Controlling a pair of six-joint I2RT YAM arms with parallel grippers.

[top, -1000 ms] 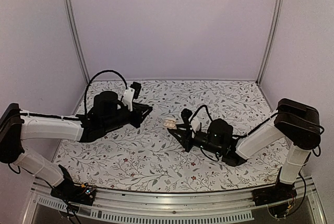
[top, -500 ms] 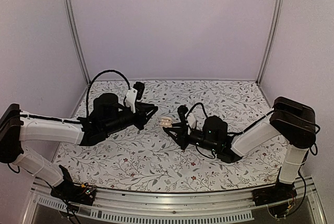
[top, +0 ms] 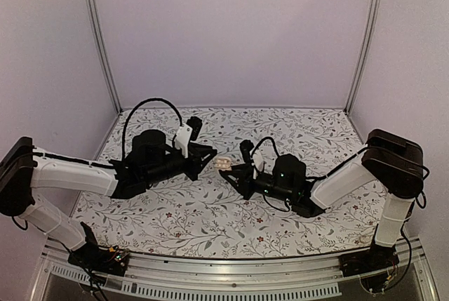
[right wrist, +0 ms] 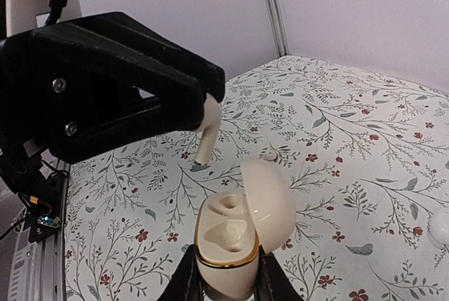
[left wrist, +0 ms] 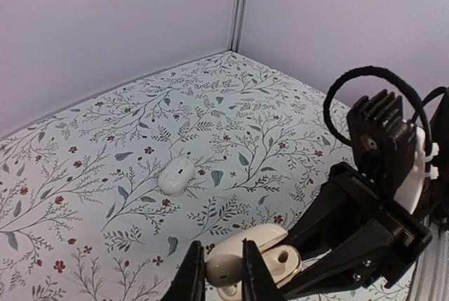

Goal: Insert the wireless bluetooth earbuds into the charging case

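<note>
My right gripper (right wrist: 223, 276) is shut on the charging case (right wrist: 235, 241), held upright with its lid (right wrist: 270, 199) open and both sockets showing. My left gripper (left wrist: 223, 271) is shut on a white earbud (left wrist: 224, 262), just in front of the open case (left wrist: 284, 262). In the right wrist view the earbud's stem (right wrist: 205, 139) hangs above and to the left of the case, apart from it. A second earbud (left wrist: 176, 175) lies on the table beyond. In the top view the two grippers meet at the case (top: 223, 163) mid-table.
The flowered table cover (top: 210, 217) runs to purple walls at the back and sides. A metal post (left wrist: 242, 3) marks the corner. A white rounded piece (right wrist: 442, 227) is cut off by the right edge of the right wrist view.
My left gripper has moved right with the earbud, up to the case. My right gripper has shifted slightly left and back with the open case.
</note>
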